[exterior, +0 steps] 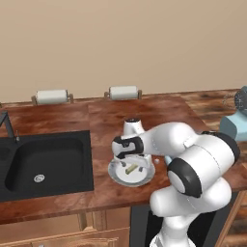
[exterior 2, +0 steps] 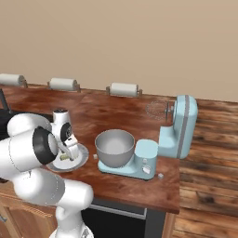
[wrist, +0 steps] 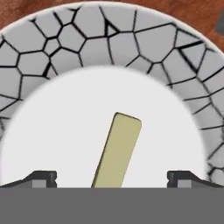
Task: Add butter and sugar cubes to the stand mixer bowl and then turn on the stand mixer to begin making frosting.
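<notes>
The butter [wrist: 117,151] is a pale yellow-tan stick lying on the white middle of a grey-rimmed plate [wrist: 131,39]. My gripper [wrist: 113,178] hangs open just above it, one fingertip on each side and well apart from the stick. In the base views the hand hovers low over the plate [exterior: 116,174], which stands on the counter left of the mixer. The grey metal stand mixer bowl [exterior 2: 115,146] sits on the light blue stand mixer [exterior 2: 179,128], whose head is tilted back. One white sugar cube [exterior 2: 95,156] lies between plate and bowl, another [exterior 2: 160,175] by the mixer's base.
A black sink [exterior: 46,164] with a faucet [exterior: 7,123] lies left of the plate. Three paper towel rolls [exterior: 51,96] [exterior: 123,92] stand at the back against the wall. The counter's front edge [exterior: 72,205] runs close to the plate.
</notes>
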